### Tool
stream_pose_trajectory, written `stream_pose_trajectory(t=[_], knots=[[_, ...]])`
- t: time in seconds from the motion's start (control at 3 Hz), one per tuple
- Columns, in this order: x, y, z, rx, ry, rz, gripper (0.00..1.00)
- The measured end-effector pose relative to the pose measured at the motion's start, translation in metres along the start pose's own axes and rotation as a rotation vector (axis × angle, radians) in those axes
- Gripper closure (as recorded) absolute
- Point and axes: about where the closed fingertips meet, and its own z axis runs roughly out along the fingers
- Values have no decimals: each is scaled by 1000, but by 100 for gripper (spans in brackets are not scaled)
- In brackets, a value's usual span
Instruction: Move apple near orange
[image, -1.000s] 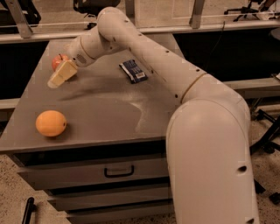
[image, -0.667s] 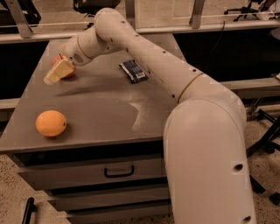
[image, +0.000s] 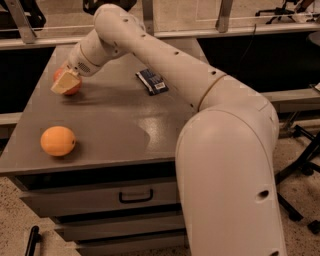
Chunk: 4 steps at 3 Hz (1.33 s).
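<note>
The apple (image: 73, 88) sits on the worktop (image: 110, 120) near its far left corner. The gripper (image: 63, 85) is pressed right against the apple's front and covers part of the red skin; I cannot tell whether the claw is clenched on it or loose. The white arm (image: 165, 65) reaches in from the right, over the far edge. A dark packet (image: 152, 81) lies near the middle of the worktop. The orange (image: 58, 141) rests near the front left corner, well apart from the apple.

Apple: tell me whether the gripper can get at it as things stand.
Probably yes: the gripper is right at the apple, overlapping it in view, nothing between them; the orange and dark packet lie clear.
</note>
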Motion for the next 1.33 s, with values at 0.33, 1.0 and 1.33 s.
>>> stream_pose_trajectory(t=[0.33, 1.0, 1.33], knots=[[-3, -1, -2, 0, 0, 0, 87], [-8, 6, -18, -27, -8, -16, 100], [-24, 29, -78, -112, -42, -71, 100]])
